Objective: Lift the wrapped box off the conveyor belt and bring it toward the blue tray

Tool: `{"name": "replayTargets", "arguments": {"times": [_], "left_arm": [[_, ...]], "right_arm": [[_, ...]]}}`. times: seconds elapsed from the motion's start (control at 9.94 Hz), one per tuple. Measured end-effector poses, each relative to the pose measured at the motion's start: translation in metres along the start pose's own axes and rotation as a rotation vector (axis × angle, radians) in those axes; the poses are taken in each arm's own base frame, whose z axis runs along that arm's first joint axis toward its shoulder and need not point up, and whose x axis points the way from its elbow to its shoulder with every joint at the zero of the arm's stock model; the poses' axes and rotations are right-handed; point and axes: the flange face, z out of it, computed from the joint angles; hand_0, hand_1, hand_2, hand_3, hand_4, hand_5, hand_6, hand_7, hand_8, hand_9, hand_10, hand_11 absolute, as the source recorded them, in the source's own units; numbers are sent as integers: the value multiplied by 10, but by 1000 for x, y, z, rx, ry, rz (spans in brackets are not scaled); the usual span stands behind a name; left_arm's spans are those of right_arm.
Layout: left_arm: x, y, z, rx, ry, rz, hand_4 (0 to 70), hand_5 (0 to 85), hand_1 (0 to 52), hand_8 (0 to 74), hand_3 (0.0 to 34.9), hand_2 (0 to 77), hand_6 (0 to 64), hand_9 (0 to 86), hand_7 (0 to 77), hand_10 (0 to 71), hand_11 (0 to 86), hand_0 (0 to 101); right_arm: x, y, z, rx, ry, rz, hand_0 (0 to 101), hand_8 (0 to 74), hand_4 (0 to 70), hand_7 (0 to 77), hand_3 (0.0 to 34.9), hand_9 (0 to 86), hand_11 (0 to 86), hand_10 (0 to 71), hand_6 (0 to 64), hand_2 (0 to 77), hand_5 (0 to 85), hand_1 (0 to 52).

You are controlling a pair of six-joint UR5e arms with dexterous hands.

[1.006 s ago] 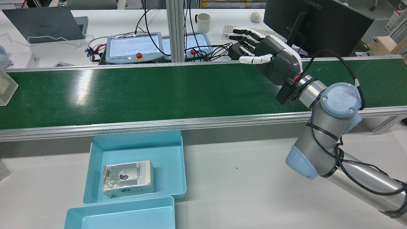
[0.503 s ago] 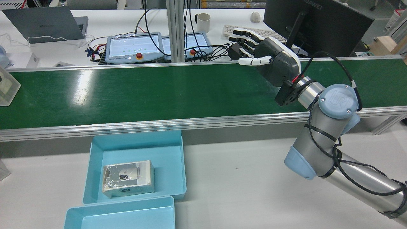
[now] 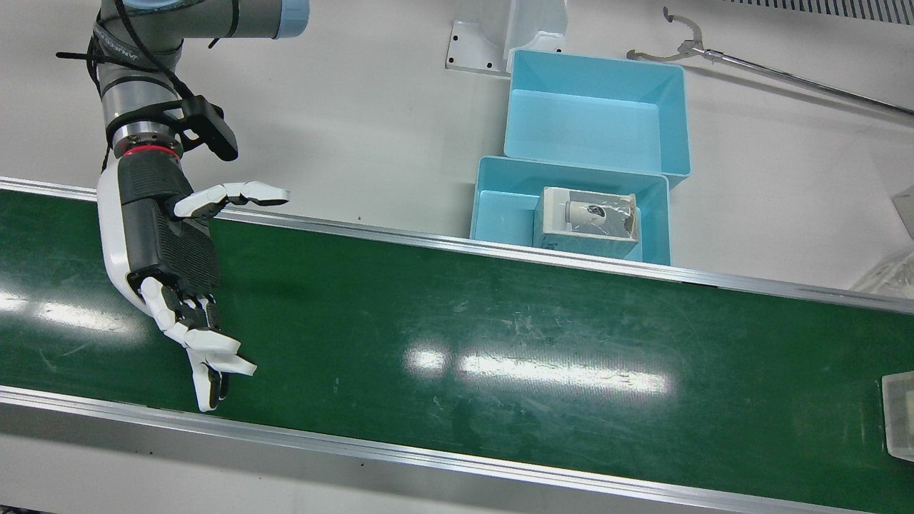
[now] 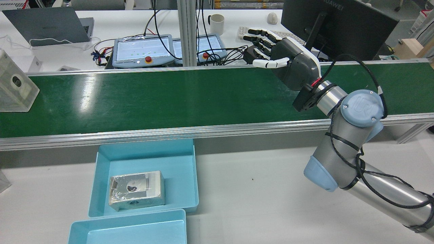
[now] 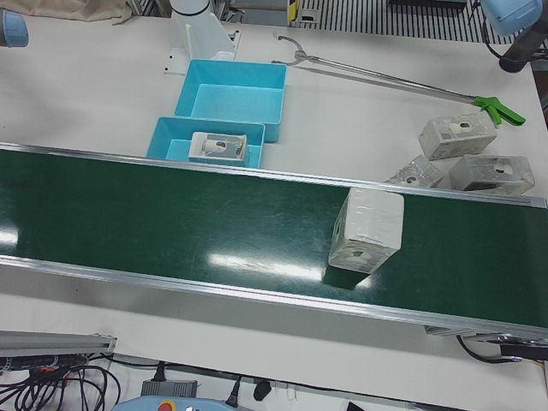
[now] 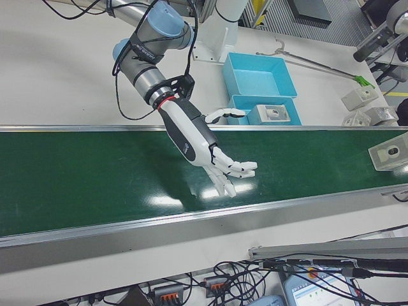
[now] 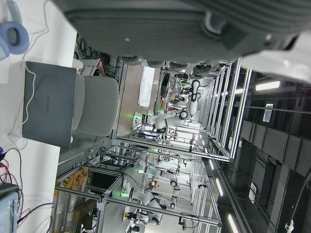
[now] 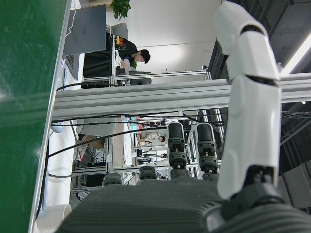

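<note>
Rear view: right hand [image 4: 284,57] spread, empty

Wrapped box [image 3: 900,414] cut off at belt's end.

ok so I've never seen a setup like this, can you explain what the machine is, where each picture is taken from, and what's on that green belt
It is a robot arm ending in a many-fingered right hand, open and holding nothing, poised over a green conveyor belt. The left hand shows only as a dark blur in its own camera. One picture looks from behind the robot, three from the opposite side, and two from cameras on the hands. A wrapped box stands on the belt, far from the hand. Beside the belt sit two blue trays; the nearer tray already holds another wrapped box. More boxes and a long grabber tool lie on the table.
</note>
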Motion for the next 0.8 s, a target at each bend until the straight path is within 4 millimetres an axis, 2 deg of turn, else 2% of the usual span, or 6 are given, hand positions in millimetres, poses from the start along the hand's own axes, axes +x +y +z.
{"name": "replayTargets", "arguments": {"times": [0.2, 0.5, 0.8], "left_arm": [[0, 0, 0, 0, 0, 0, 0, 11, 0, 5, 0, 11, 0, 0, 5, 5, 0, 0], [0, 0, 0, 0, 0, 0, 0, 11, 0, 5, 0, 5, 0, 0, 5, 5, 0, 0], [0, 0, 0, 0, 0, 0, 0, 11, 0, 5, 0, 11, 0, 0, 5, 5, 0, 0]], "right_arm": [[0, -2, 0, 4, 1, 10, 474, 0, 93, 218, 124, 38, 16, 0, 38, 218, 262, 164], [-1, -3, -1, 5, -2, 21, 474, 0, 76, 218, 121, 38, 16, 0, 38, 218, 262, 164], [-5, -15, -10, 28, -2, 45, 475, 0, 82, 213, 113, 38, 16, 0, 38, 213, 262, 158]]}}
